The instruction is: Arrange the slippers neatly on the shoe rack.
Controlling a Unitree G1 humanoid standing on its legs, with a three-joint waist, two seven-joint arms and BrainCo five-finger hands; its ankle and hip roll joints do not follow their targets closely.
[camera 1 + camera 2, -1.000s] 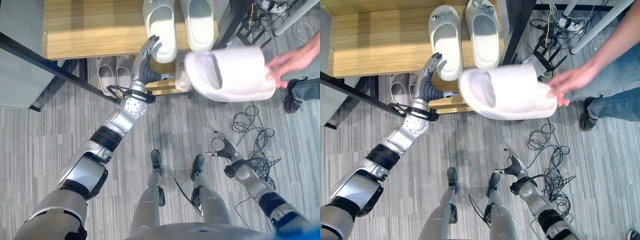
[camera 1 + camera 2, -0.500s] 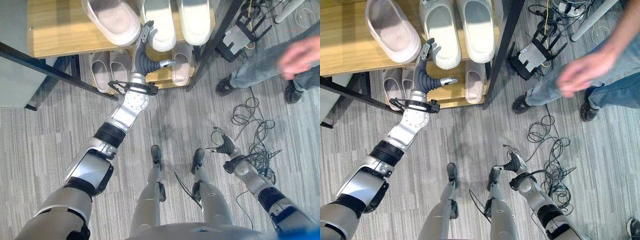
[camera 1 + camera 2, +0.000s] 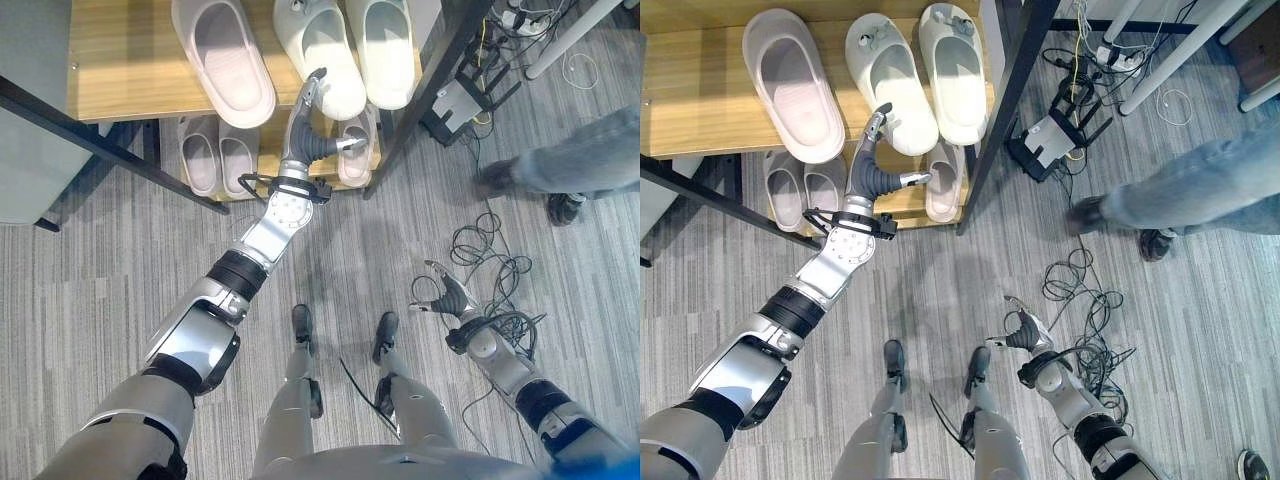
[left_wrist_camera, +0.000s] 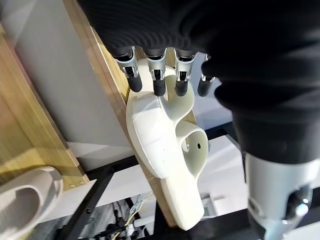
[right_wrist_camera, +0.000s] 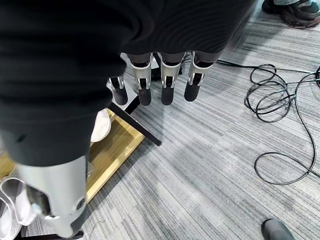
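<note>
The wooden shoe rack [image 3: 120, 50] carries a cream pair of slippers [image 3: 327, 60] on its middle shelf, with one large pale pink slipper [image 3: 222, 55] to their left. My left hand [image 3: 303, 135] reaches up to the rack's front edge. Its straight fingers [image 4: 160, 86] touch the heel of the nearer cream slipper [image 4: 165, 135], so the hand is open. My right hand [image 3: 452, 298] hangs low over the floor, fingers [image 5: 165, 85] straight and holding nothing.
On the lower shelf sit a grey pair of slippers [image 3: 218, 152] and a single slipper [image 3: 352, 152]. Black rack legs [image 3: 440, 75] slant down to the floor. Loose cables [image 3: 490, 250] lie at the right, and a person's leg [image 3: 580, 165] stands beyond them.
A person's hand brought the pale pink slipper in, set it on the middle shelf left of the cream pair, then withdrew. My left hand stayed at the cream slipper's heel. The camera shifted.
</note>
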